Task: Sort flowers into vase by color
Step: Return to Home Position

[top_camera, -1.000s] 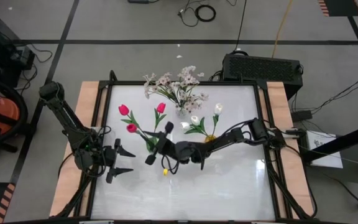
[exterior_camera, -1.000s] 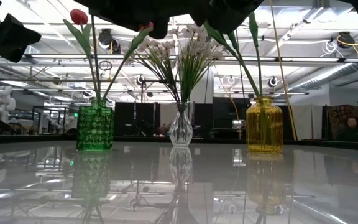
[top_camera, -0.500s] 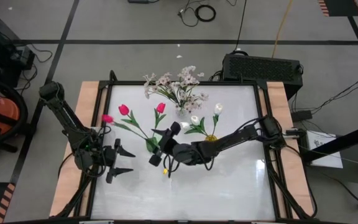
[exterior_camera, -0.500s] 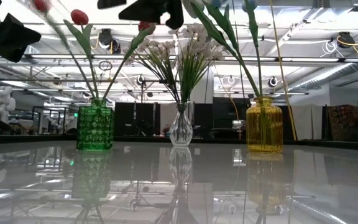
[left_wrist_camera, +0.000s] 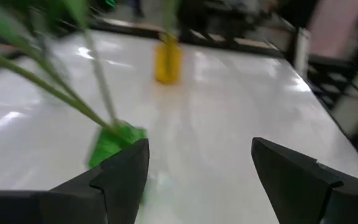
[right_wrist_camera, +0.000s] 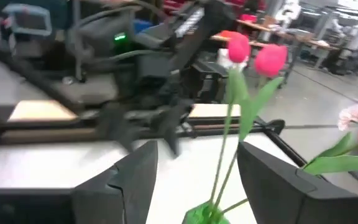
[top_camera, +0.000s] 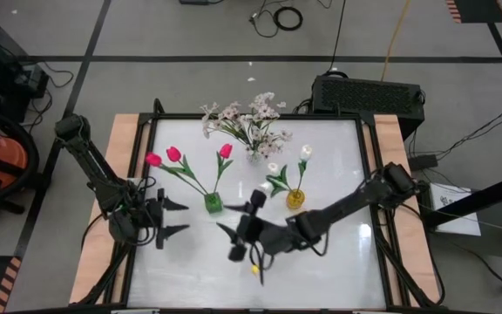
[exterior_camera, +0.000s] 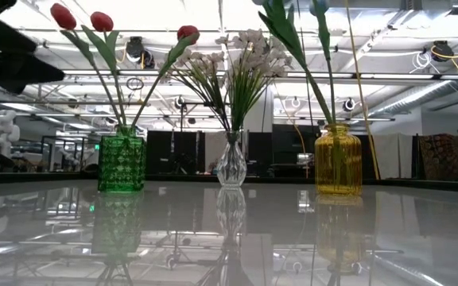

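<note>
At the left side of the table [top_camera: 338, 262] the left gripper [top_camera: 179, 217] waits, fingers apart. Just beside it the green vase [top_camera: 213, 203] now holds three pink tulips [top_camera: 174, 154], the third freed a moment ago. The right gripper [top_camera: 237, 220], spread and empty, has drawn back toward the near edge. The low view shows stems seated: sprays [exterior_camera: 241, 48] in the clear vase [exterior_camera: 231, 163], white tulips [top_camera: 305, 152] in the yellow vase [exterior_camera: 338, 163]. Sorting looks finished.

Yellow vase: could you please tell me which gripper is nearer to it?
Right. The right gripper is open just off the yellow vase, toward the table's middle. The left gripper, also open, sits farther away, beyond the green vase.
</note>
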Available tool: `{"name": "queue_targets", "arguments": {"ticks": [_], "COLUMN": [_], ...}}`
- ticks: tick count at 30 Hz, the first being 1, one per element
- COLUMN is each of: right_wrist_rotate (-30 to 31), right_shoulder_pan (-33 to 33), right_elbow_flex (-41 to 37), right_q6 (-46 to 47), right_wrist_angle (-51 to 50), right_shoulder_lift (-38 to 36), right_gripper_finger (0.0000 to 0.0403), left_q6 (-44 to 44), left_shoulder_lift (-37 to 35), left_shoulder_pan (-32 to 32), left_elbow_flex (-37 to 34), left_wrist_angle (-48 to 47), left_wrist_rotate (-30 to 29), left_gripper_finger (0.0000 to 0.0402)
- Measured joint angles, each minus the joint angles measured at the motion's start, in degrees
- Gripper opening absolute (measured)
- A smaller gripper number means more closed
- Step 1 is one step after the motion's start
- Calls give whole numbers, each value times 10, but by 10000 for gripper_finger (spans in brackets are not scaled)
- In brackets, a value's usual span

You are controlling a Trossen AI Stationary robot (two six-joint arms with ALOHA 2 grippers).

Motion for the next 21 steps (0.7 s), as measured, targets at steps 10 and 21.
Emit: {"name": "queue_targets", "arguments": {"ticks": [10, 21], "right_wrist_rotate": [5, 75], "right_shoulder_pan": [62, 133], "right_elbow_flex": [0, 0], "right_q6": [-3, 15], "right_wrist_angle": [-110, -215], "right_shoulder_lift": [-64, -148], "right_gripper_finger": [186, 148], "left_q6": [61, 30], "left_shoulder_lift": [-21, -21], "left_shoulder_pan": [26, 118], "left_elbow_flex": [0, 0], "left_wrist_angle": [3, 11], "left_wrist_rotate": [-185, -153], "left_gripper_finger": [200, 114]}}
